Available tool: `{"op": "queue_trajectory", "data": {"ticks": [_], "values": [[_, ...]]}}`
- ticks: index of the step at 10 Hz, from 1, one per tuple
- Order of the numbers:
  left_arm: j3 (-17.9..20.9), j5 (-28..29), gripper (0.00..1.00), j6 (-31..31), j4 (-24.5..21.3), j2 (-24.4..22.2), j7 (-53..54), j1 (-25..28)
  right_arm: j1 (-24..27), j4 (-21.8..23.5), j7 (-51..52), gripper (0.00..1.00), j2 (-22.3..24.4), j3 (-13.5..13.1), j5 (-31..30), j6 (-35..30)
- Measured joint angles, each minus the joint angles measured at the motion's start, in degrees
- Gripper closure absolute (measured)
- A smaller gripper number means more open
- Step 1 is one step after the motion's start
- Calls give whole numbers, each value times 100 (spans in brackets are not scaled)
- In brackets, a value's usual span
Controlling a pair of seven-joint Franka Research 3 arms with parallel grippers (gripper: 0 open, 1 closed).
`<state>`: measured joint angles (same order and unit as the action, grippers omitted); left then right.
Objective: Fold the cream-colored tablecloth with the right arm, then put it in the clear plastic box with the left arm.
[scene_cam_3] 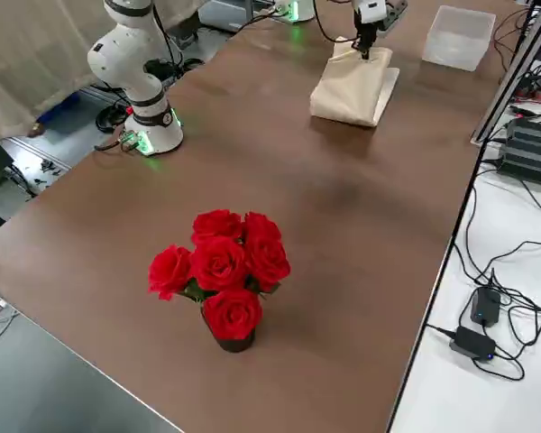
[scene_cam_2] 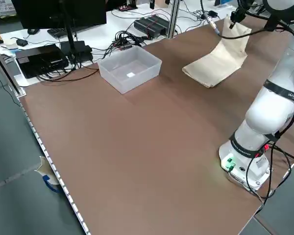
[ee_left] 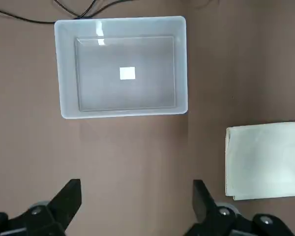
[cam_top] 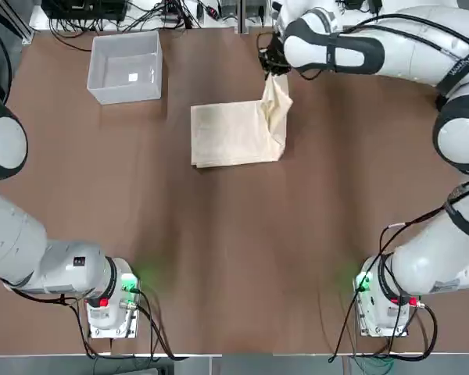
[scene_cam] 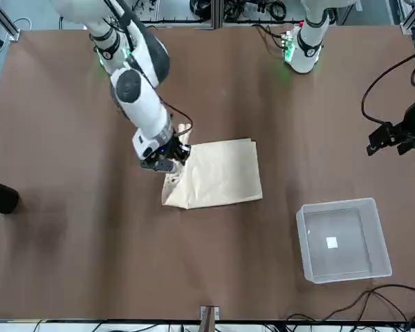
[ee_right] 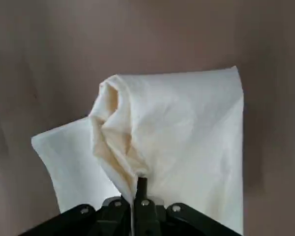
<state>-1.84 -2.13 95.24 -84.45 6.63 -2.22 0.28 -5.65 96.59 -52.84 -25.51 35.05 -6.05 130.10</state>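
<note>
Right arm: I have its fingers (ee_right: 135, 200) clenched on a pinch of the cream-colored tablecloth (cam_top: 228, 134); the cloth bunches upward into them in soft pleats. In the top view they sit over the cloth's far right corner, on the side away from the arm bases.

Key relation: the flat remainder of the cloth lies from the right fingers toward the bases and toward the left arm's side, on the counter (cam_top: 219, 258). Its long axis, as seen from overhead, runs roughly left to right, so the gripped end is the right-hand end. The right arm is the nearer one; it has hold of the cloth.

Left arm: fingers (ee_left: 136, 204) released, spread wide, nothing between them. They hang above the counter, on the base side of the clear plastic box (cam_top: 126, 69). The cloth lies off to their right, apart from them. The box stands upright with nothing in it, well to the left of the right fingers.

Judgement: a fold is under way. The next move probably calls for carrying the pinched end leftward over the flat part, laying it down, then letting go. Risk: the pleats could set as a crooked ridge, or the lower layers could drag along. Boxing remains for the left arm; I would want a more compact bundle first.
</note>
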Motion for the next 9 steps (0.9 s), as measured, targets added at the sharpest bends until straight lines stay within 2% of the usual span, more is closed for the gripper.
{"op": "queue_trajectory", "data": {"ticks": [4,6,9], "values": [[-48,0,0,-2,0,0,-18,-78,-235,-559,-840,96,-591,361,-439,226],[-50,0,0,-16,-7,15,-25,-74,-303,-613,-1345,96,-873,515,-858,574],[-46,0,0,-22,-9,32,-61,-27,-504,-708,-1588,96,-1075,579,-991,1081]]}}
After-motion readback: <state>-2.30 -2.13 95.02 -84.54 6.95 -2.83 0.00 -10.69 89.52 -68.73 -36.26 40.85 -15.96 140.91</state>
